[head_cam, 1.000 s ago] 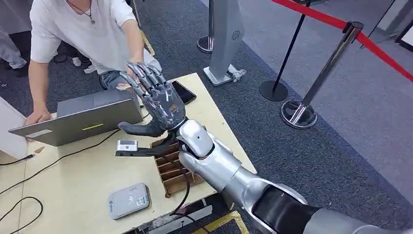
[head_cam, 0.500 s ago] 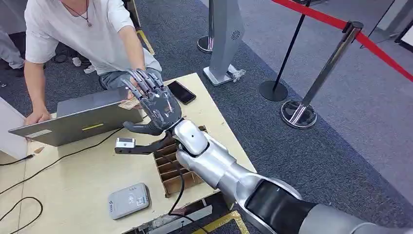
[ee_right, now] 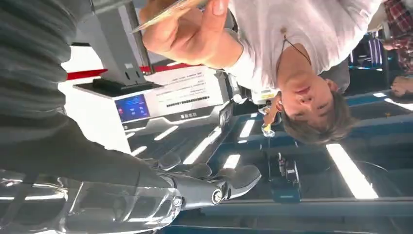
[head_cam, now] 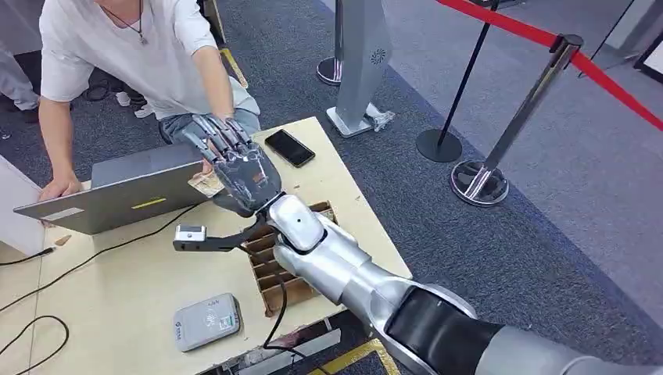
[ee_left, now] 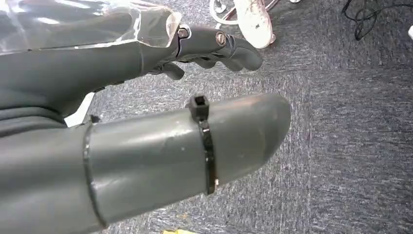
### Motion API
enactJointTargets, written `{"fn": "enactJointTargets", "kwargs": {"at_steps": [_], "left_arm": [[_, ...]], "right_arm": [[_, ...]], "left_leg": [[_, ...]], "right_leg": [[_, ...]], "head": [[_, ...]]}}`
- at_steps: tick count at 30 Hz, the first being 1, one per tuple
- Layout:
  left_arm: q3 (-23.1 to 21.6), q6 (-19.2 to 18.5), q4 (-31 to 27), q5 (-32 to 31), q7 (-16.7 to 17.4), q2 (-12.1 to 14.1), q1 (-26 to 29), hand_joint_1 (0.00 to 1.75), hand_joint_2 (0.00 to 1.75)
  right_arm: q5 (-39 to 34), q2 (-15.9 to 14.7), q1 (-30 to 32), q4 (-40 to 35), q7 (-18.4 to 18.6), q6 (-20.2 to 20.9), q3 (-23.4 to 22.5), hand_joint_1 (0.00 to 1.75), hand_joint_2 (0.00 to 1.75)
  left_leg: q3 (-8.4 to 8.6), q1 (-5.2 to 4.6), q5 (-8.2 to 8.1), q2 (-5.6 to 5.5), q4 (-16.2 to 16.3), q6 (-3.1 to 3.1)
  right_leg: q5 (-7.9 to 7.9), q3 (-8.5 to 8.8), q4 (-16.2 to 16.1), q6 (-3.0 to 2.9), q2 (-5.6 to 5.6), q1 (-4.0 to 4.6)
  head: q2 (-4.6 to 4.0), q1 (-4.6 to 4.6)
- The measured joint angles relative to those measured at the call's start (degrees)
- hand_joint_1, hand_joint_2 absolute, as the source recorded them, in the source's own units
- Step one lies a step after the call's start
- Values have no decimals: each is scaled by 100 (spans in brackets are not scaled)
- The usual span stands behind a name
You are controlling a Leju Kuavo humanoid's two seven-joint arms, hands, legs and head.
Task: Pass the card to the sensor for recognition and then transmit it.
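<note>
The right hand (head_cam: pixel 244 168), fingers spread and holding nothing, faces a person's hand (ee_right: pixel 182 29) gripping the card (ee_right: pixel 163 13), so the handover is still under way.

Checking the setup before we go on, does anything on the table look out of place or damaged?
Nothing looks spilled or broken. The phone lies askew near the table's far edge, and cables trail loosely across it. The card reader lies flat near the front edge.
</note>
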Motion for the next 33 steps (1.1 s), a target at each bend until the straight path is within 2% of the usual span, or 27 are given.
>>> {"fn": "enactJointTargets", "kwargs": {"at_steps": [14, 15, 16, 21, 33], "left_arm": [[0, 2, 0, 33, 0, -2, 5, 0, 0], [0, 0, 0, 37, 0, -2, 6, 0, 0], [0, 0, 0, 42, 0, -2, 6, 0, 0], [0, 2, 0, 44, 0, -2, 6, 0, 0], [0, 2, 0, 44, 0, -2, 6, 0, 0]], "right_arm": [[15, 24, 0, 4, 39, 144, 48, 0, 175], [28, 24, 0, 2, 39, 162, 48, 168, 175], [52, 24, 0, 2, 44, 192, 48, 175, 175], [107, 24, 1, 0, 79, 348, 66, 175, 175], [103, 24, 0, -2, 81, 352, 85, 175, 175]], "left_leg": [[0, 0, 0, 0, 0, 0], [0, 0, 0, 0, 0, 0], [0, 0, 0, 0, 0, 0], [0, 0, 0, 0, 0, 0], [0, 0, 0, 0, 0, 0]], "right_leg": [[0, 0, 0, 0, 0, 0], [0, 0, 0, 0, 0, 0], [0, 0, 0, 0, 0, 0], [0, 0, 0, 0, 0, 0], [0, 0, 0, 0, 0, 0]], "head": [[0, 0], [0, 0], [0, 0], [0, 0], [0, 0]]}}
